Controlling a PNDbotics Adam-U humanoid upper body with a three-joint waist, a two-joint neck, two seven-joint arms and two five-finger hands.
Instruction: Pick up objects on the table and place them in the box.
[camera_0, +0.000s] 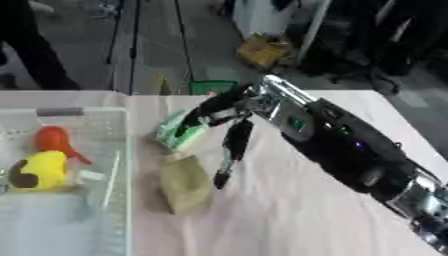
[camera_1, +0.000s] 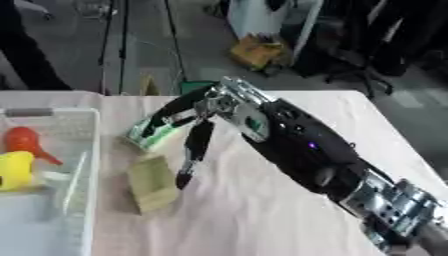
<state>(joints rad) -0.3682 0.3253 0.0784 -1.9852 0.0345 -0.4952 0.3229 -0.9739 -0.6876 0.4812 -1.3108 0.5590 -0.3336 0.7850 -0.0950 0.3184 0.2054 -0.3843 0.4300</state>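
Reaching from the right side across the desk (camera_0: 289, 215), our right hand (camera_0: 229, 112) points its upper fingers toward a small green and white packet (camera_0: 179, 131), while one long finger (camera_0: 229, 152) hangs straight down. We see the packet lying on the cloth, near the far edge of the desk and just beside the right wall of the box (camera_0: 122, 165). A cube-shaped tan block (camera_0: 185, 184) lies on the cloth just left of the hanging finger's tip, close to the box; we cannot tell if the fingertip touches it. The clear white box stands at the left edge of the desk. Inside it, near its far end, we see a yellow toy (camera_0: 39, 170) and an orange toy (camera_0: 54, 140), touching each other, and a small white piece (camera_0: 90, 176) beside the yellow one. Our left hand is not visible.
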